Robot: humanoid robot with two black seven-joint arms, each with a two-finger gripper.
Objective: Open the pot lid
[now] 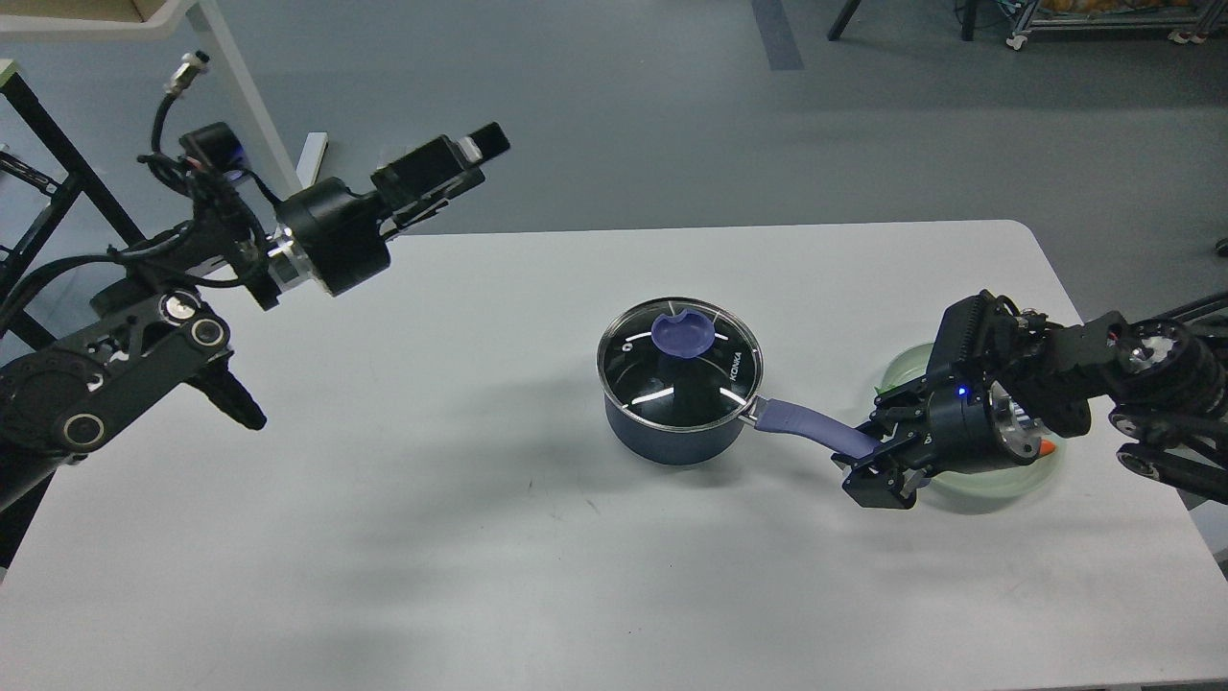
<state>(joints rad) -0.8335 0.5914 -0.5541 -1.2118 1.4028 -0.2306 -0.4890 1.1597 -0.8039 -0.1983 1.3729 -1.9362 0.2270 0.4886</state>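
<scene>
A dark blue pot point(672, 437) stands at the middle of the white table point(480, 557). Its glass lid point(633, 369) with a purple knob point(682, 333) lies flat on it. The pot's purple handle point(806, 422) points right. My right gripper point(866, 459) is closed around the far end of that handle, low over the table. My left gripper point(470, 154) is high over the table's back left edge, well left of the pot, pointing right. It is seen side-on and its fingers cannot be told apart.
A pale green plate point(998, 480) with an orange piece point(1047, 448) lies under my right wrist, near the table's right edge. A black frame point(58, 163) and a white table leg point(240, 86) stand beyond the back left corner.
</scene>
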